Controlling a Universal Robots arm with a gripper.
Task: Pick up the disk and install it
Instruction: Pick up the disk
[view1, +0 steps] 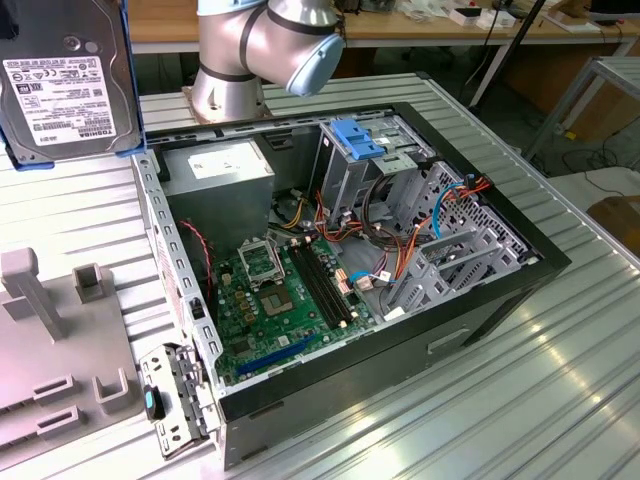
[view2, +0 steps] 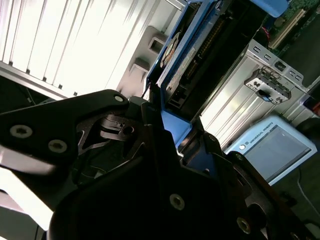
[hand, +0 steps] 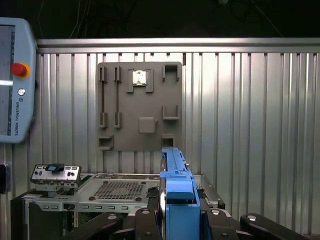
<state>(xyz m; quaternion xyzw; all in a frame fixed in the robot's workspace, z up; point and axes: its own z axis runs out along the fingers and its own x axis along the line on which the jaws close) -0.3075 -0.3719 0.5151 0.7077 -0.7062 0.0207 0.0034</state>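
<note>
Ribbed metal table (view1: 560, 400) is carrying an open computer case (view1: 500, 290), and your arm (view1: 265, 45) is standing at its far end in the exterior view.

You are holding the disk (view1: 65, 85) in the air at the exterior view's left, well apart from the case. Its white label is facing that camera, and blue rails are running along its sides. In both wrist views the gripper (hand: 179, 222) is clamping the disk. The black fingers (view2: 150, 125) are pressing against either side of its blue edge, with the disk standing on edge between them.

Inside the case you are seeing:
- a power supply (view1: 215, 170) sitting in the far corner on the exterior view's left
- a cage (view1: 355, 150) with a blue top standing just beside it
- a green motherboard (view1: 270, 300) lying on the floor of the case
- coloured cables (view1: 400, 250) looping between the cage and the board

A grey tray (view1: 60, 350) of pockets is lying on the table beside the case, at the exterior view's left. In the first wrist view a small square part (hand: 138, 77) is sitting in one of those pockets. A pendant (hand: 15, 80) is lying on the table near the tray.
</note>
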